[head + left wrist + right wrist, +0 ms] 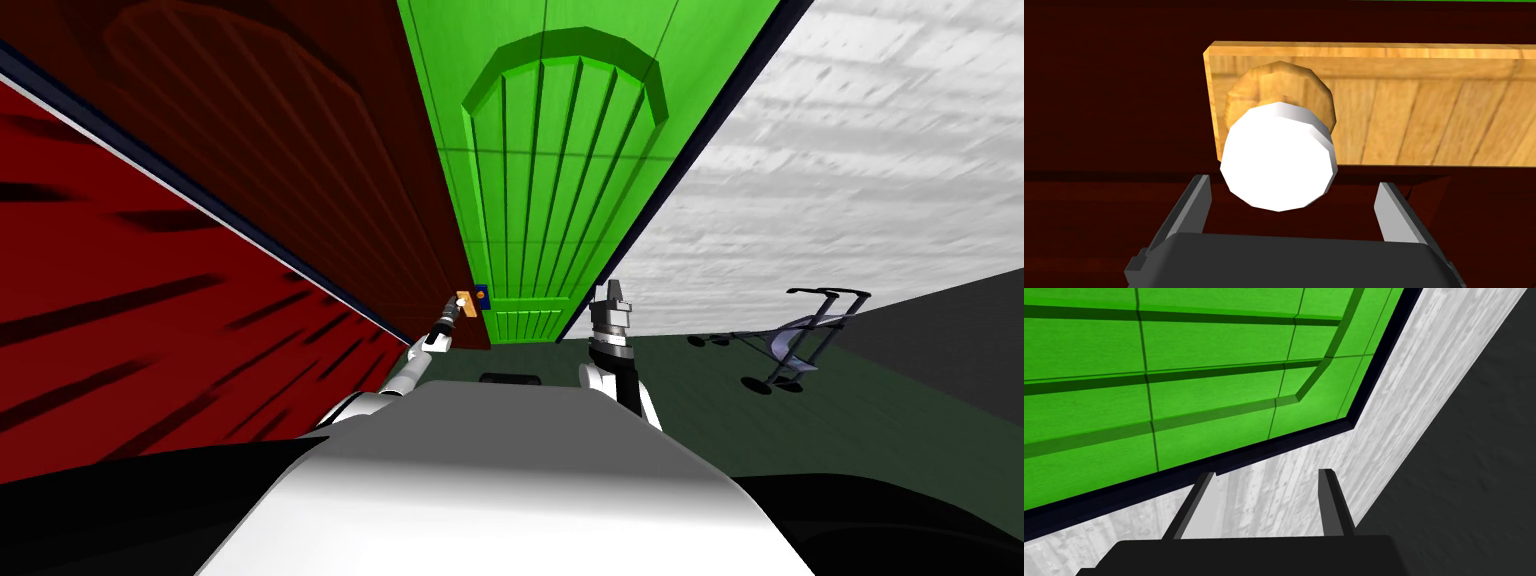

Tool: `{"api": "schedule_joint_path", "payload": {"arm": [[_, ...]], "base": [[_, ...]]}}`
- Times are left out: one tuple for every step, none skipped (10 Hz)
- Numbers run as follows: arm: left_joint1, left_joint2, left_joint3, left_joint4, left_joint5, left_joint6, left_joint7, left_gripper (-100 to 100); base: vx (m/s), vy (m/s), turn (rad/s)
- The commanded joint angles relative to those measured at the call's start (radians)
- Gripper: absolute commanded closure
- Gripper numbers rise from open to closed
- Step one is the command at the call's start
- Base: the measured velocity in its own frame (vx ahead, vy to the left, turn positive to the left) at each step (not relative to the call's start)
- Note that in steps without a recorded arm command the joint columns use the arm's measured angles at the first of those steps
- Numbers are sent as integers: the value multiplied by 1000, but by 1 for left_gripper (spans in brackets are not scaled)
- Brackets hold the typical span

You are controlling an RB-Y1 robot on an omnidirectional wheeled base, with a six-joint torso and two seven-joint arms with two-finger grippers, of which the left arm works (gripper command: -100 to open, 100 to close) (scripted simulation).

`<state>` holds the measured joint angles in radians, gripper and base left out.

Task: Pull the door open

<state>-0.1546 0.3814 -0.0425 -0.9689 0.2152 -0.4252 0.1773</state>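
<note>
A dark red door (300, 150) stands beside a bright green door (540, 180) ahead of me. The dark red door carries a wooden plate (1424, 110) with a white knob (1276, 160) on a wooden collar. My left gripper (1294, 181) is open right at the knob, one finger on each side of it, neither touching; in the head view the left gripper (458, 303) is at the wooden plate (467, 302). My right gripper (611, 290) is raised by the green door's right edge (1224, 388), open and holding nothing.
A small blue plate (481, 297) with an orange knob sits on the green door near the wooden plate. A red wall (120, 300) runs close on my left, a white brick wall (850, 150) on my right. A folding pushchair (800, 340) stands on the dark floor at right.
</note>
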Motion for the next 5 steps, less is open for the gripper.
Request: {"api": "schedule_joint_path", "payload": {"arm": [[0, 1, 0, 3, 0, -2, 0, 100], [0, 1, 0, 3, 0, -2, 0, 100], [0, 1, 0, 3, 0, -2, 0, 100], [0, 1, 0, 3, 0, -2, 0, 100], [0, 1, 0, 3, 0, -2, 0, 100]], "base": [[-6, 3, 13], [-21, 26, -6], [-27, 23, -2], [-23, 15, 7], [-14, 5, 2]]}}
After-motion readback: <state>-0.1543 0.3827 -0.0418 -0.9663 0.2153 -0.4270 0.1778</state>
